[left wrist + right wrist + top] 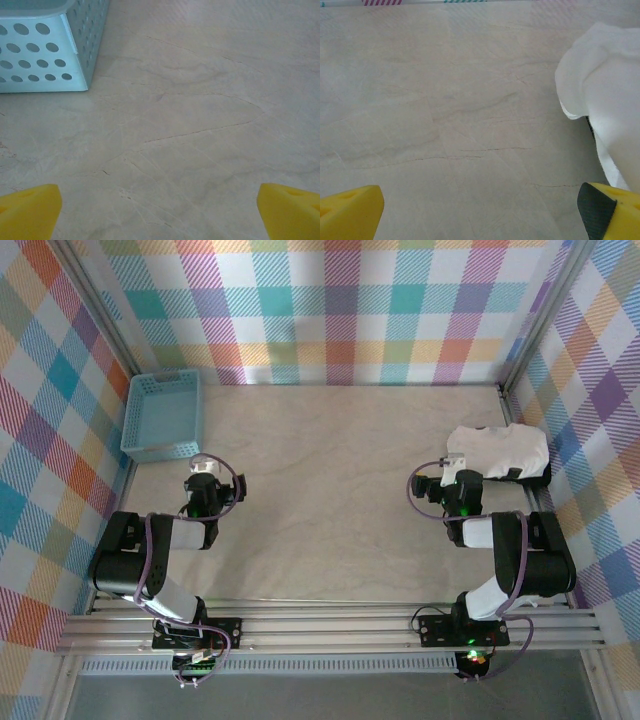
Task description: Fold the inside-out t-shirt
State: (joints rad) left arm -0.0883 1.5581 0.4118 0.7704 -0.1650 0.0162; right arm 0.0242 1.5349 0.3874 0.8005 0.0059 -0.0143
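The inside-out t-shirt (pixel 498 451) lies bunched in a white heap at the table's right side, close to the right wall. In the right wrist view the t-shirt (pixel 605 90) fills the right edge, with a dark sliver showing under its hem. My right gripper (pixel 455 464) sits just left of the heap, and in its own view the gripper (pixel 480 212) is open over bare table, its right fingertip (pixel 615 210) close beside the cloth. My left gripper (pixel 205 469) rests at the left and is also open (pixel 160 212), with nothing between its fingers.
A light blue perforated basket (pixel 162 415) stands at the back left, and its corner (pixel 45 50) is ahead and to the left of my left gripper. Checked walls close off the back and both sides. The pale tabletop (pixel 330 480) stretches between the two arms.
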